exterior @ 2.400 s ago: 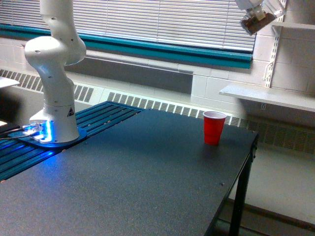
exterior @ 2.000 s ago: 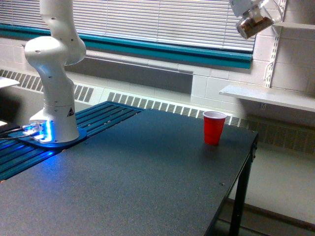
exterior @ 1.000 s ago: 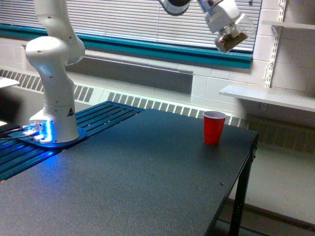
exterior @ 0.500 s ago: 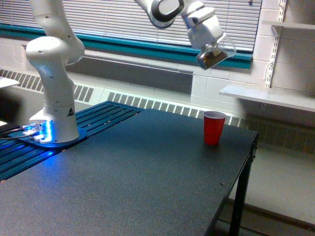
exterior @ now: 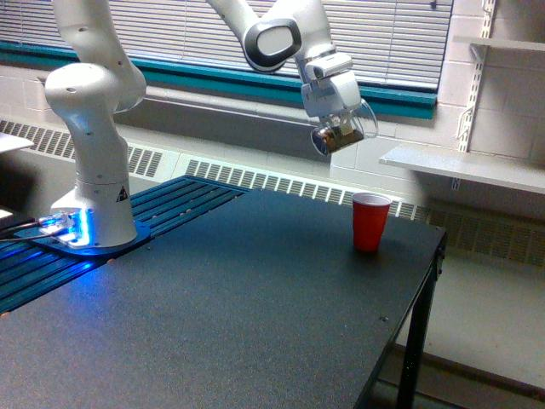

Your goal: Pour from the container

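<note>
Tool (exterior: 339, 128) gripping clear cup (exterior: 341, 136); no legible writing.

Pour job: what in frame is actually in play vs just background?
In play:
- gripper
- clear cup, held in the air with brown contents
- red cup, upright on the table

Background:
- window blinds
- wall shelf
- radiator grille

The white gripper (exterior: 338, 128) hangs in the air, clamped on a small clear container (exterior: 341, 136) that tilts and has something brown in it; its loop handle sticks out toward the exterior view's right. Below the gripper and off to that same side, a red cup (exterior: 370, 221) stands upright on the dark table (exterior: 230, 315), well apart from it.
</note>
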Robot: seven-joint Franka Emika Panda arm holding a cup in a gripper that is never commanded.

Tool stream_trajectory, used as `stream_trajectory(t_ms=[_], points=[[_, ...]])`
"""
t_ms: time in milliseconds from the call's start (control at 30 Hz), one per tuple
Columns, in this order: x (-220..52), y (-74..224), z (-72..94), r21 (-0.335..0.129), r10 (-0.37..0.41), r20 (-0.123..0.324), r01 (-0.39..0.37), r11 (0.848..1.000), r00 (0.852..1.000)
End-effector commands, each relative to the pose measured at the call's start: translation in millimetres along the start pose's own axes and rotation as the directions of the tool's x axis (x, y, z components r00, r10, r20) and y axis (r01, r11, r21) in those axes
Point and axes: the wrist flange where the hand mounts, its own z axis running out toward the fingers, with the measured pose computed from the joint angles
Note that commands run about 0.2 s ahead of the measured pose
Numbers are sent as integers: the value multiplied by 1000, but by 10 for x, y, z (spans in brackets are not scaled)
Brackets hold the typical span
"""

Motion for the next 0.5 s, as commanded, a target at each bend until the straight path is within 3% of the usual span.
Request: stream_trajectory(t_ms=[33, 500], points=[[-39, -134, 46, 9, -48, 12, 48, 999, 999], [-154, -323, 284, -29, -65, 74, 67, 997, 995]])
